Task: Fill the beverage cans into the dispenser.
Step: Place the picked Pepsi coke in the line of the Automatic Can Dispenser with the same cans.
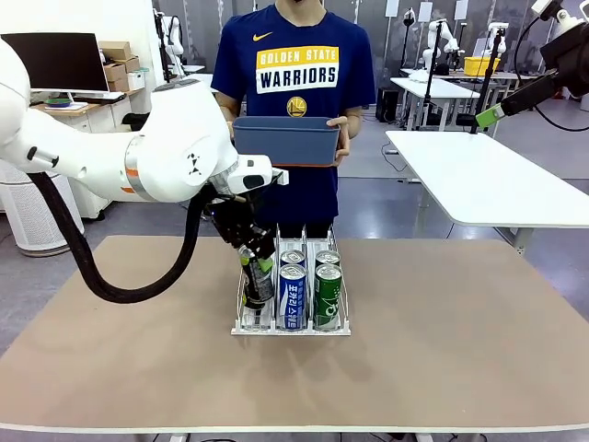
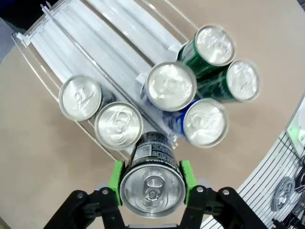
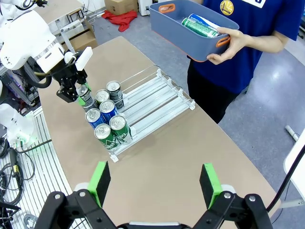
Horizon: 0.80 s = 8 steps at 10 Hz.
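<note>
The white wire dispenser (image 1: pixel 241 324) lies mid-table, also in the wrist views (image 2: pixel 71 28) (image 3: pixel 162 98). Its middle lane holds two blue-and-white cans (image 1: pixel 292 296), its right lane two green cans (image 1: pixel 328 296). Two silver-topped cans (image 2: pixel 118 125) stand in the left lane. My left gripper (image 1: pixel 250 262) (image 2: pixel 151 174) is shut on a dark can (image 2: pixel 151 188) (image 1: pixel 259 284), tilted at the left lane's front end; I cannot tell whether the can touches the rack. My right gripper (image 3: pixel 155 179) hangs open and empty high above the table's right side, also seen in the front view (image 1: pixel 490 116).
A person at the far side holds a blue-grey bin (image 1: pixel 285 140) (image 3: pixel 183 36) at chest height, with more cans (image 3: pixel 200 26) lying in it. Bare brown tabletop (image 1: pixel 442 350) surrounds the dispenser.
</note>
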Each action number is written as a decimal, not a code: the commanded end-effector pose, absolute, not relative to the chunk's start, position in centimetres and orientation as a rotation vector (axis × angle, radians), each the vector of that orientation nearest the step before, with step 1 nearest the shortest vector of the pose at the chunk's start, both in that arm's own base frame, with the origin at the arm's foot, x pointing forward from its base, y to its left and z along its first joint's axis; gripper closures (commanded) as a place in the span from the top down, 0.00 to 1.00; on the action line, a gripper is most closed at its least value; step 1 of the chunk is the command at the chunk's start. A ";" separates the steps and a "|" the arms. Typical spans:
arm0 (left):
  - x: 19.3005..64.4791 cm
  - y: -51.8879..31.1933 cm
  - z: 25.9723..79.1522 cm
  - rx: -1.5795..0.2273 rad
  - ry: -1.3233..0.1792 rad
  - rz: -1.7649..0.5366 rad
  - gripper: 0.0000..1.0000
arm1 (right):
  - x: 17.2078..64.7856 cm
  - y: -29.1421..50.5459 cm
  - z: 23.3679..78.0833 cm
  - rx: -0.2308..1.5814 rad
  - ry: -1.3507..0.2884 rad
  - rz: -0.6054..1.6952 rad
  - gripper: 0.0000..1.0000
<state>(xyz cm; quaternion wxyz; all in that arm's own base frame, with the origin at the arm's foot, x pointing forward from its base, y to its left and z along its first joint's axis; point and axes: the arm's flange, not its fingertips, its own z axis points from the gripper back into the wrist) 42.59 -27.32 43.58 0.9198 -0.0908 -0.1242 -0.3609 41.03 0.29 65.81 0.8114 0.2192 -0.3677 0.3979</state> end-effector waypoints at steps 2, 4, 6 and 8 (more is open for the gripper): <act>42.3 -26.3 39.8 -0.120 -0.220 -0.740 0.58 | 41.2 0.3 65.6 0.495 -0.794 0.874 1.00; 42.3 -26.6 38.3 -0.125 -0.192 -0.756 0.58 | 41.2 0.3 65.6 0.495 -0.794 0.874 1.00; 42.3 -26.9 37.9 -0.146 -0.196 -0.769 0.58 | 41.2 0.3 65.6 0.495 -0.794 0.874 1.00; 42.5 -27.2 37.7 -0.142 -0.174 -0.770 0.62 | 41.2 0.3 65.6 0.495 -0.794 0.874 1.00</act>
